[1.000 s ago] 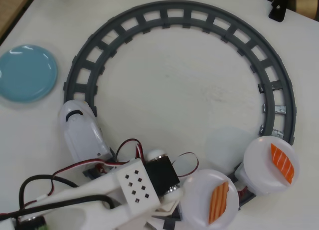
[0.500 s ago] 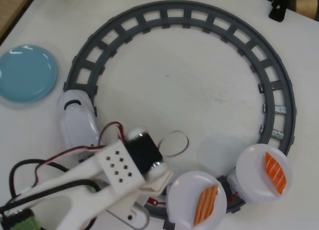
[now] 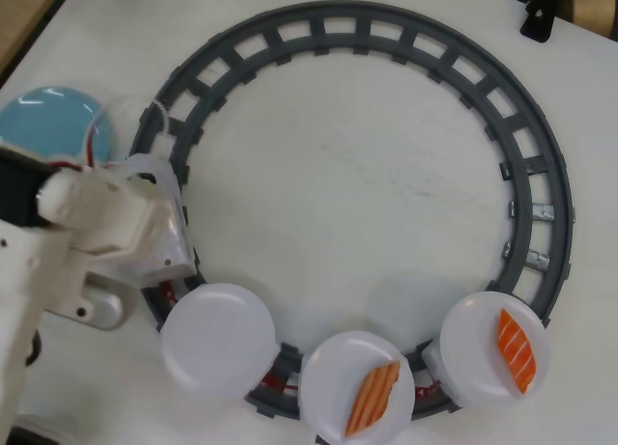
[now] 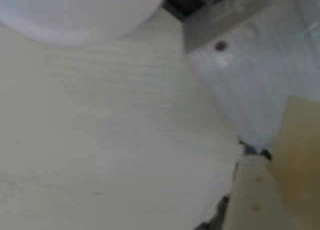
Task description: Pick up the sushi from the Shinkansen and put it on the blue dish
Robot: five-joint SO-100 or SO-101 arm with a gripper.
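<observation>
In the overhead view my white arm reaches in from the left edge, with my gripper (image 3: pixel 106 295) above the table just left of the track. In the blurred wrist view a pale cream-yellow piece, the sushi (image 4: pixel 297 155), sits against the white jaw of my gripper (image 4: pixel 260 155); it looks held. The sushi is hidden under the arm in the overhead view. The Shinkansen (image 3: pixel 176 237) has its nose half under my arm, and its first plate (image 3: pixel 217 339) is bare. The blue dish (image 3: pixel 39 122) lies at the upper left, partly covered by my arm.
Two more train plates carry orange striped salmon pieces (image 3: pixel 372 399) (image 3: pixel 516 348). The grey circular track (image 3: pixel 386 30) fills the middle of the white table. A black clamp (image 3: pixel 536 20) sits at the top right. A wooden edge (image 3: pixel 19 11) shows at the top left.
My arm swung from the bottom centre up to the left edge, toward the blue dish. The train rolled on along the track, and its first plate now shows bare.
</observation>
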